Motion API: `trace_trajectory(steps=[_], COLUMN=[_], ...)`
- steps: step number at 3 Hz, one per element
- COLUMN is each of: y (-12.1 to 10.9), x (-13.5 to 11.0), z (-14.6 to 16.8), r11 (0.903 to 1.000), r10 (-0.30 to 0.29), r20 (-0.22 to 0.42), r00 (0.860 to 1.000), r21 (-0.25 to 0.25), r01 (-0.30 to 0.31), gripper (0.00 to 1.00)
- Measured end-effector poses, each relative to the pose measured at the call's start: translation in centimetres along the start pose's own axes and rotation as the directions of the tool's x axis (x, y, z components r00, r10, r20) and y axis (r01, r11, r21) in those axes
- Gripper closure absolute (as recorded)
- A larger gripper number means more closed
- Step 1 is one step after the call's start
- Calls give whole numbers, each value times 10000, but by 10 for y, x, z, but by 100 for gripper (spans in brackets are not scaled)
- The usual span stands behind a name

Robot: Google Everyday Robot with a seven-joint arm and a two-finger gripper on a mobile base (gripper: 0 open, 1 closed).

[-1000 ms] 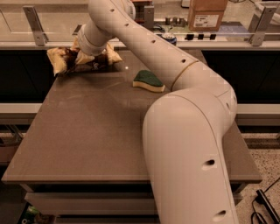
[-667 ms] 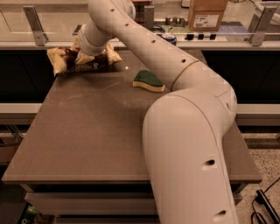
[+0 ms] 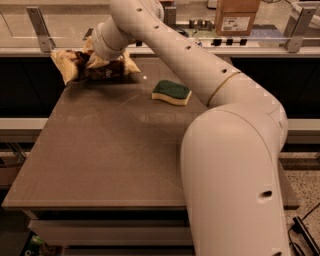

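Note:
A crinkled yellow and brown snack bag [image 3: 67,66] lies at the far left corner of the brown table [image 3: 110,150]. My gripper [image 3: 93,61] is down on the bag's middle, mostly hidden behind the white wrist, and touches it. The arm reaches in from the lower right across the table. A green and yellow sponge [image 3: 171,92] lies flat on the table to the right of the bag, apart from the gripper.
Behind the table runs a counter with a cardboard box [image 3: 237,15] and metal brackets [image 3: 40,27] at left and right. Dark gaps lie beyond the table's left and right edges. The arm's large white link [image 3: 235,180] covers the table's right side.

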State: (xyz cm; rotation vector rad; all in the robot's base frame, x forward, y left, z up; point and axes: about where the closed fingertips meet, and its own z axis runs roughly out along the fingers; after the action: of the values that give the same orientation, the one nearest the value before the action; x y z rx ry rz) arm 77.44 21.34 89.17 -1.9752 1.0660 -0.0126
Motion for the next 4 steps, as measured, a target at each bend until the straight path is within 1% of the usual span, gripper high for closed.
trace_trajectory(steps=[1, 2, 3, 4], y=[-14, -27, -40, -52], x=[-4, -4, -1, 0], z=[-28, -53, -70, -84], r11=[9973, 9907, 9826, 9751], r10=[-272, -484, -579, -701], r20=[16, -153, -228, -275], r00=[9996, 9987, 9981, 9972], r21=[684, 1266, 1754, 2088], r01=[271, 499, 610, 743], gripper=[100, 100, 100, 100])
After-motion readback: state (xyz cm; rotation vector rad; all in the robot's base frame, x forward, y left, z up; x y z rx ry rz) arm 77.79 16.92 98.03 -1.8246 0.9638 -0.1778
